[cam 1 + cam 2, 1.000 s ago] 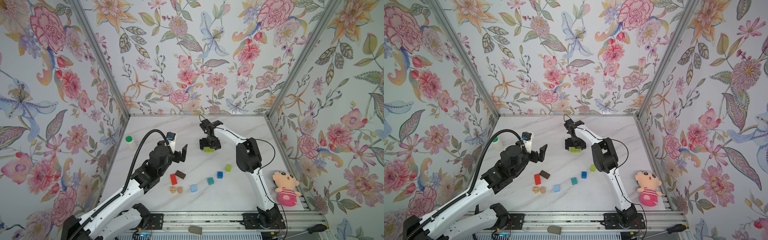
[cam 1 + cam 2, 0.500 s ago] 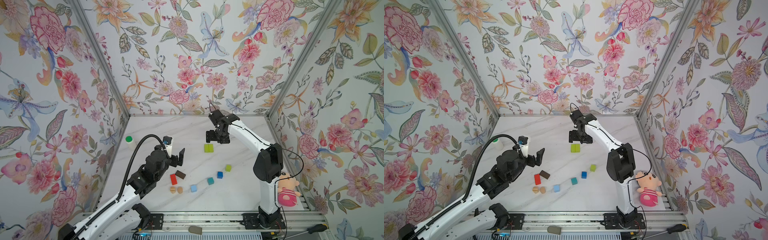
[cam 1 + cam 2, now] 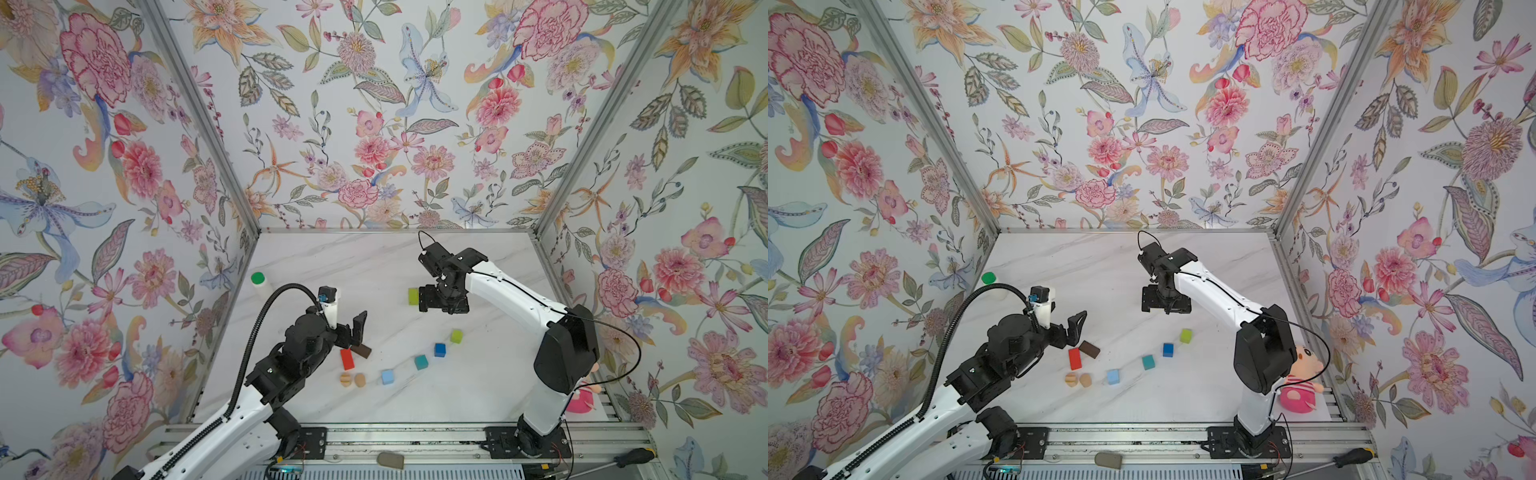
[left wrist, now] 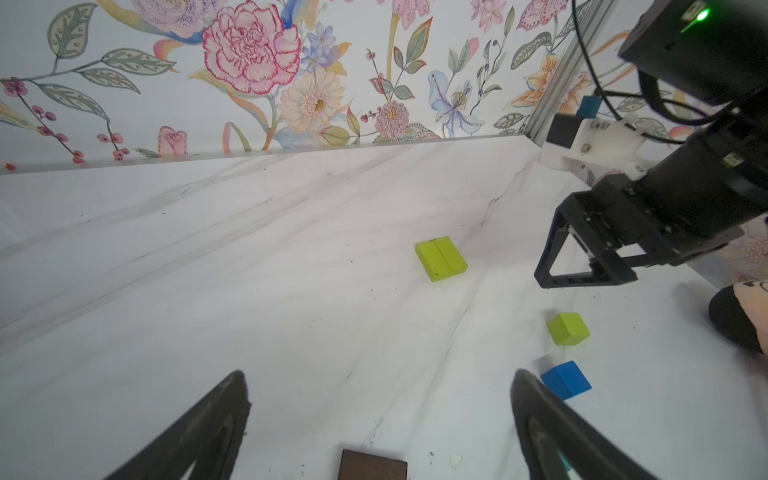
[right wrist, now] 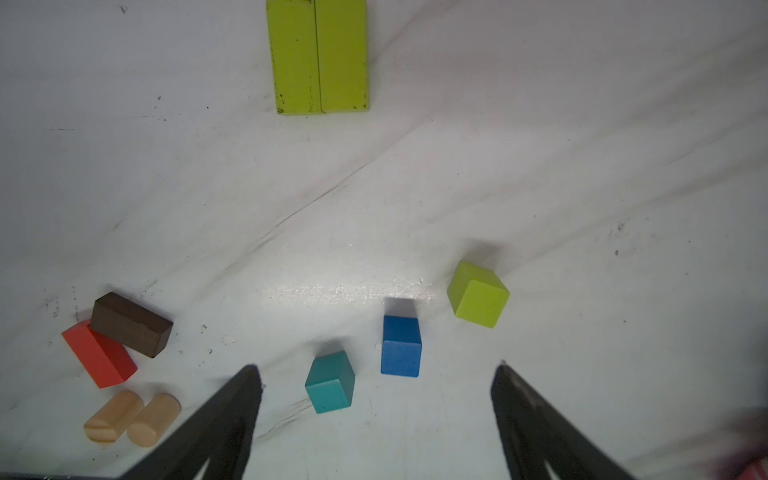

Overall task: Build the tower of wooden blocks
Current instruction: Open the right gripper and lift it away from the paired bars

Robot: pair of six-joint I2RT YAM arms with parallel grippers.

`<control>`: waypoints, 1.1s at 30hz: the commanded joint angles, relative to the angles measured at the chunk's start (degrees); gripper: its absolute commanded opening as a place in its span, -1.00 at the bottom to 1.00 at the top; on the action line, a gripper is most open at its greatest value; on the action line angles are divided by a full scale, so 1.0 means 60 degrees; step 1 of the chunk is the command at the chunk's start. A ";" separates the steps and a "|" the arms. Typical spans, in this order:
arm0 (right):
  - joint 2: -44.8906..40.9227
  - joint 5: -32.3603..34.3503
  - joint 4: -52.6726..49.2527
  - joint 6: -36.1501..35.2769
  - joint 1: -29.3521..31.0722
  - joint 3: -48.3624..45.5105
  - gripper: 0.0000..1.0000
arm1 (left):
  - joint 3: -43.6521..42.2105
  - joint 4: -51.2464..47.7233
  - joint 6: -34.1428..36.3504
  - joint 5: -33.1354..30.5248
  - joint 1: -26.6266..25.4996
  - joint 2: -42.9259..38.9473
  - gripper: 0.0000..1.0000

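Beside the right gripper (image 3: 442, 305), at its nine o'clock, two lime-green blocks (image 3: 413, 296) lay flat together; its jaws hung spread, empty. Left gripper (image 3: 353, 332), gaping too, hovered seemingly just above the dark-brown oblong (image 3: 363, 351), with the blue cube (image 3: 439, 349) at its three o'clock.

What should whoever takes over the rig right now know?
Left gripper: open, empty, poised above the dark-brown oblong.
Right gripper: open, empty, raised next to the lime-green pair, two oblongs lying flat side by side.
Loose in an arc nearer the front: red oblong, two tan pieces, light-blue cube, teal cube, blue cube, lime-green cube.
Done: nothing stacked; the pair looks like a base.
Left: all the stacking.
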 commanded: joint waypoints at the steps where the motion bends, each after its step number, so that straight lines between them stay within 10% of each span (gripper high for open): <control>1: -0.0378 0.0308 -0.0201 0.0237 0.0042 -0.0366 0.78 | 0.0062 -0.0320 -0.0215 0.0143 -0.0009 -0.0159 0.98; 17: -0.0633 0.0036 -0.0171 -0.0630 -0.0099 -0.1306 0.37 | 0.0565 0.1005 -0.1050 -0.0634 -0.1948 0.1598 0.98; 33: -0.1610 -0.0634 0.0942 -0.0442 -0.0384 -0.2894 0.36 | 0.0829 0.1101 -0.0541 -0.0985 -0.2937 0.2912 0.98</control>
